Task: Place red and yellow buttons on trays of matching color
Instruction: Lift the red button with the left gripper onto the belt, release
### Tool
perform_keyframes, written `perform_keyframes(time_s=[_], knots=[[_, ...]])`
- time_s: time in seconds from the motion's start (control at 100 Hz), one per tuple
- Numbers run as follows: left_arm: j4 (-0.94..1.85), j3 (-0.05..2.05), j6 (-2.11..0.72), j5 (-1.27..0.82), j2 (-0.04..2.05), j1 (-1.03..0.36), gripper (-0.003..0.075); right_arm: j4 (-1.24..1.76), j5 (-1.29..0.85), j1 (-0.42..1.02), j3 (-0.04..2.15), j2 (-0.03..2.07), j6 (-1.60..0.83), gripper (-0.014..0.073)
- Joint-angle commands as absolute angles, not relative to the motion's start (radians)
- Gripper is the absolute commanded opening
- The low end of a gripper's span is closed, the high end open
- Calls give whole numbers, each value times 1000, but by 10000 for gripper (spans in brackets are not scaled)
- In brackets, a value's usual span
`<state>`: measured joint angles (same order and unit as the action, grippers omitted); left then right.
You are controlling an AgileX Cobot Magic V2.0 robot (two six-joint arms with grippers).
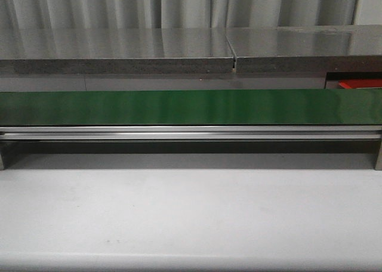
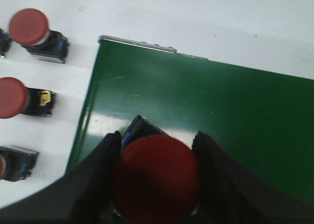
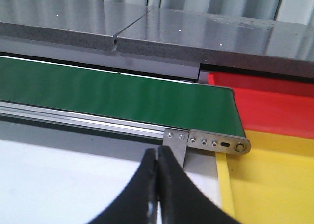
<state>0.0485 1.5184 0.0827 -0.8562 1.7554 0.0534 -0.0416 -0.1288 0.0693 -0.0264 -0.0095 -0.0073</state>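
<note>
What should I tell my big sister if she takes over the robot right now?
Left gripper: shut on a red button, held over the end of the green belt.
Right gripper: shut, empty, near the belt's other end.
Three more red buttons wait on the white table.
Red tray and yellow tray show no buttons.
Done: nothing delivered. Left: every button, yellow ones unseen.

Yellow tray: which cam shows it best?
Right wrist view. The yellow tray fills the corner beside the conveyor's end, next to the red tray, near the shut right pincer. The front view shows only a red sliver at right; the left wrist view shows no tray.
</note>
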Motion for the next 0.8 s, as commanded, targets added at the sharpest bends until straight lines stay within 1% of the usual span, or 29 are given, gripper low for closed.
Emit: perform_keyframes(time_s=[0.0, 0.26, 0.44, 0.47, 0.52, 0.59, 0.61, 0.64, 0.66, 0.71, 0.73, 0.76, 0.79], knots=[[61, 1557, 80, -824, 1744, 30, -19, -53, -44, 71, -27, -27, -9, -117], [85, 1557, 80, -824, 1826, 23, -19, -53, -44, 71, -27, -27, -9, -117], [88, 1557, 80, -829, 1834, 23, -16, -53, -44, 71, -27, -27, -9, -117], [88, 1557, 80, -831, 1834, 23, -10, -53, -44, 71, -27, -27, -9, -117], [88, 1557, 79, -841, 1834, 23, 22, -53, -44, 71, -27, -27, -9, -117], [88, 1559, 74, -853, 1834, 23, 116, -53, -44, 71, -27, -27, -9, -117], [88, 1559, 71, -855, 1834, 23, 155, -53, -44, 71, -27, -27, -9, -117], [88, 1559, 71, -857, 1834, 23, 230, -53, -44, 71, -27, -27, -9, -117], [88, 1559, 71, -857, 1832, 23, 263, -53, -44, 71, -27, -27, -9, -117], [95, 1564, 71, -857, 1830, 23, 405, -53, -44, 71, -27, -27, -9, -117], [98, 1567, 71, -857, 1830, 23, 440, -53, -44, 71, -27, -27, -9, -117], [103, 1573, 69, -862, 1828, 23, 524, -53, -44, 71, -27, -27, -9, -117], [108, 1581, 69, -864, 1825, 23, 580, -53, -44, 71, -27, -27, -9, -117]])
